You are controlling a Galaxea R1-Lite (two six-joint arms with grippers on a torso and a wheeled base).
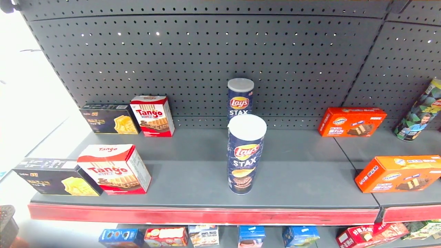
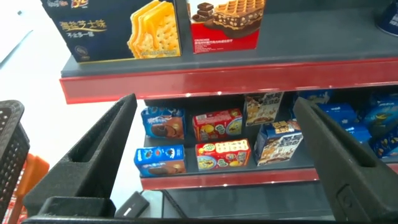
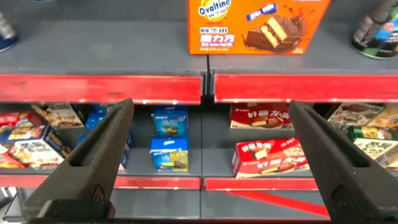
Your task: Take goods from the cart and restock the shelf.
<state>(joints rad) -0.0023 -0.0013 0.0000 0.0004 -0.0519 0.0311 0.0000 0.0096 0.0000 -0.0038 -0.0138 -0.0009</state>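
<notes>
Ahead of and above both pincers, the shelf [image 1: 303,175] of dull grey metal is seen, edged by a red front lip. The left pincer [image 2: 211,165] and the right pincer [image 3: 208,165] are each spread wide, with nothing between the black, wedge-shaped fingers [image 2: 93,155]. No goods are held, so a fetching step is judged to be in hand, and a turn toward the cart is called for next. Just outside the left pincer a black mesh wall [image 2: 9,155] is glimpsed, possibly the cart. Beyond the pincers, a glossy cylindrical crisp tube [image 1: 245,155] and squared cardboard boxes [image 1: 115,168] are already shelved
</notes>
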